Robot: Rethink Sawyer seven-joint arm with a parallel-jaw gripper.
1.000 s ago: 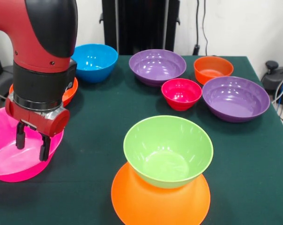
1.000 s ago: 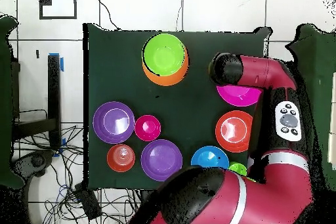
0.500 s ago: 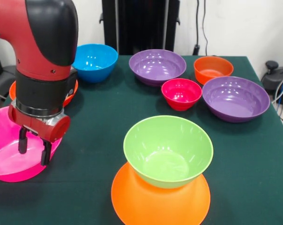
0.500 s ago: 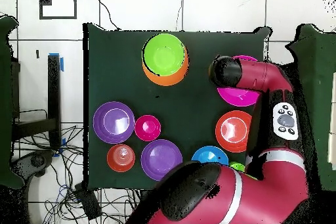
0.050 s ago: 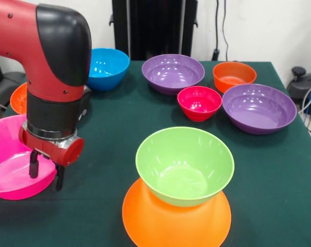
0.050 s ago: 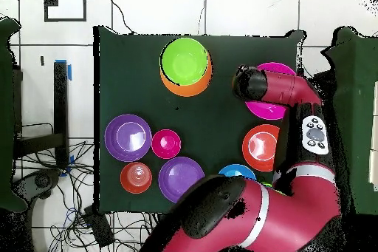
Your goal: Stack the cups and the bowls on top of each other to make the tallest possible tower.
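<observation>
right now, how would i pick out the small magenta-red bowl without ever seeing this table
Start at the green bowl sitting on the upturned orange bowl at the table's near edge. Look beyond it to the two purple bowls; the magenta-red bowl sits between them, upright and empty. It is the smallest bowl there, and deep pinkish red.

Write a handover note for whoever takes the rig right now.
Gripper: open, straddling the pink bowl's right rim, not shut on it.
Tower so far: green bowl upright on the upturned orange bowl.
Loose on the table: blue, two purple, small red, two orange-red.
Left: grasp pink, stack it, then the rest.
</observation>
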